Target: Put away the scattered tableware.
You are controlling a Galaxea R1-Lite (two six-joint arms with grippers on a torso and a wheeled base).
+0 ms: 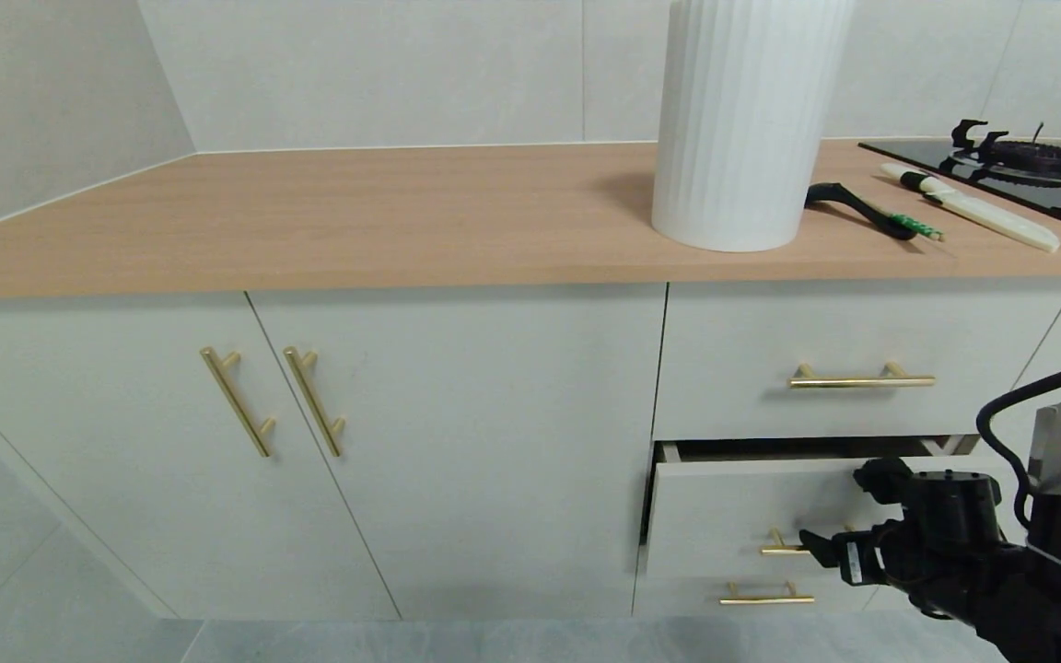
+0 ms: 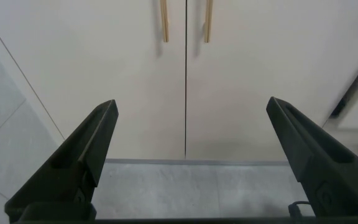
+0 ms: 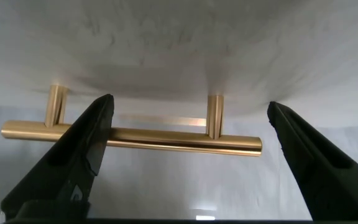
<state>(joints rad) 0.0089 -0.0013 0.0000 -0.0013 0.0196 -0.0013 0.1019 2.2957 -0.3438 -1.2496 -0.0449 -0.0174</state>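
On the wooden countertop (image 1: 355,216), at the right, lie a black-handled utensil (image 1: 848,201), a thin green-patterned piece (image 1: 917,226) and a white knife (image 1: 982,210). Below them the middle drawer (image 1: 733,506) stands pulled out a little, showing a dark gap above its front. My right gripper (image 1: 844,511) is open in front of that drawer, at its gold handle (image 1: 784,550). In the right wrist view the gripper (image 3: 189,106) faces the handle (image 3: 154,138), which runs across between the spread fingers. My left gripper (image 2: 191,104) is open and holds nothing, low before the cupboard doors.
A tall white ribbed container (image 1: 738,120) stands on the counter left of the utensils. A black gas hob (image 1: 1019,170) sits at the far right. Two cupboard doors with gold handles (image 1: 236,401) (image 1: 314,401) fill the left. Shut drawers sit above (image 1: 862,379) and below (image 1: 765,599).
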